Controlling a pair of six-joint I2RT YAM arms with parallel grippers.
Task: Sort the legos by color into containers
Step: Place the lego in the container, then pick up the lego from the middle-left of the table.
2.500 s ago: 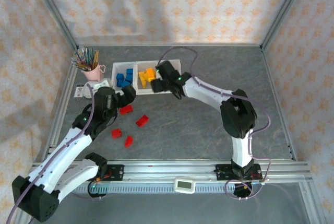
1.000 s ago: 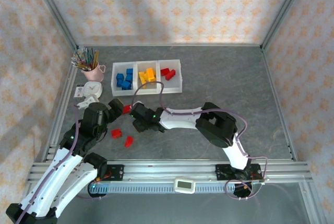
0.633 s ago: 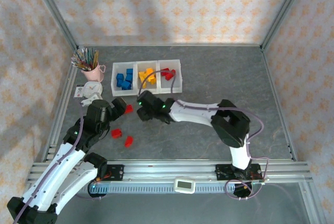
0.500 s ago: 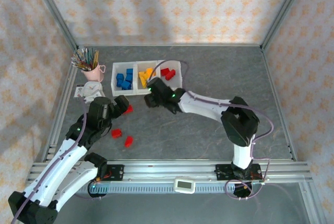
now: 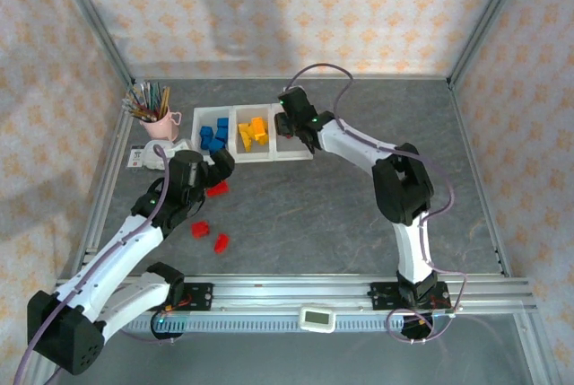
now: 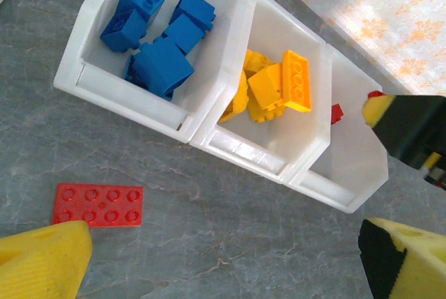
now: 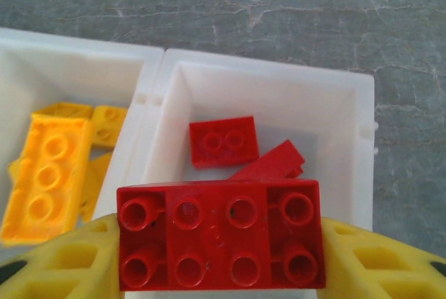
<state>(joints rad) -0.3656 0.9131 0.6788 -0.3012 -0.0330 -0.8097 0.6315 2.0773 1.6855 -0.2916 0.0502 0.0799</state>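
Right jaws: clamped on red eight-stud plastic brick [image 7: 219, 233] — over white plastic three-bin tray [image 7: 155, 104].
Left jaws: wide apart, near flat red plastic plate [image 6: 98, 205].

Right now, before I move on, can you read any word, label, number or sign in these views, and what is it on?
No text is legible in these views.
Small white device on the near rail: face too small to read.
White object by the pink cup: any markings too small to read.
Large red brick: studs show no legible lettering.
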